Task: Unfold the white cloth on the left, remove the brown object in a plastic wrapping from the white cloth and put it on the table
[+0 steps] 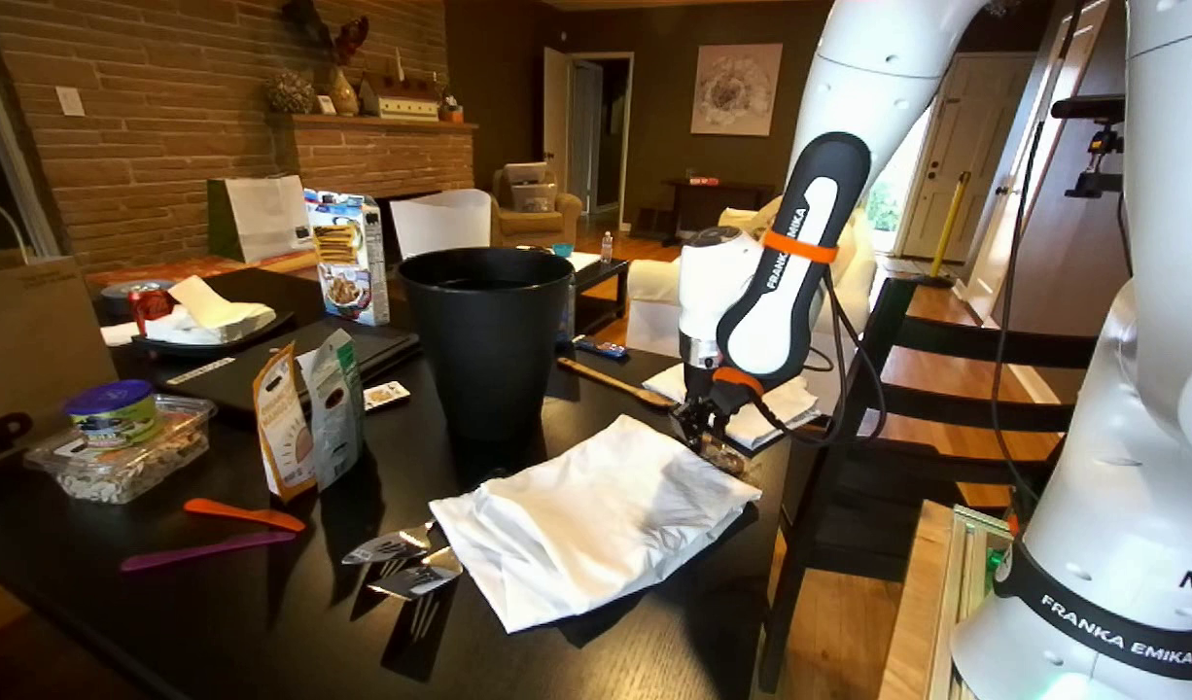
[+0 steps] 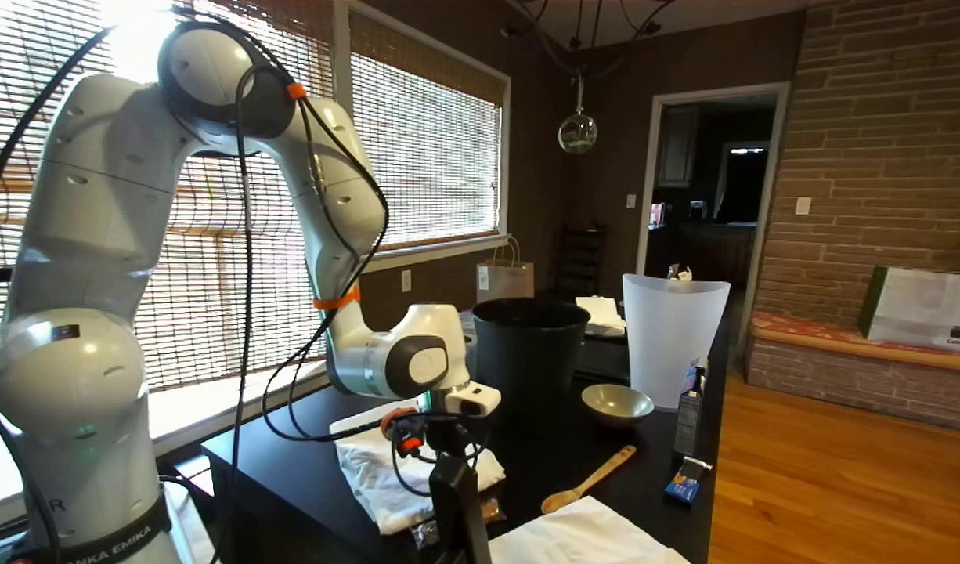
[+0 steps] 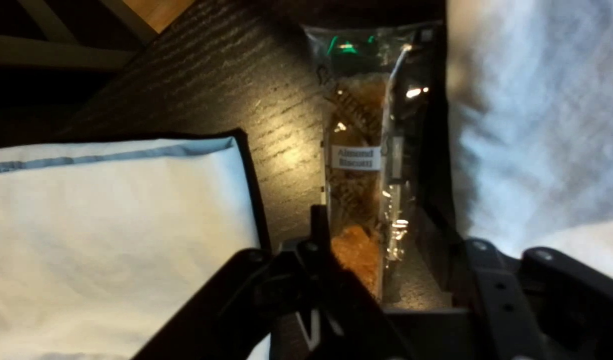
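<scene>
The white cloth [image 1: 596, 515] lies wrinkled and loosely folded on the dark table [image 1: 693, 661]; it also shows in an exterior view [image 2: 378, 470] and at the right of the wrist view [image 3: 536, 125]. The brown object in a plastic wrapping [image 3: 354, 200], labelled Almond Biscotti, lies on the bare table just beside the cloth. It also shows in both exterior views [image 1: 724, 455] [image 2: 492, 511]. My gripper [image 3: 377, 235] is low over it, fingers apart on either side of its near end, with a gap on the right. In an exterior view the gripper [image 1: 701, 426] points down; its fingertips are partly hidden.
A smaller folded white cloth [image 3: 111, 240] lies on the packet's other side. A tall black bin [image 1: 489, 350], wooden spoon [image 1: 615, 382], serving utensils [image 1: 411, 574] and pouches [image 1: 304, 418] stand or lie on the table. A black chair [image 1: 985, 340] stands at the table's edge.
</scene>
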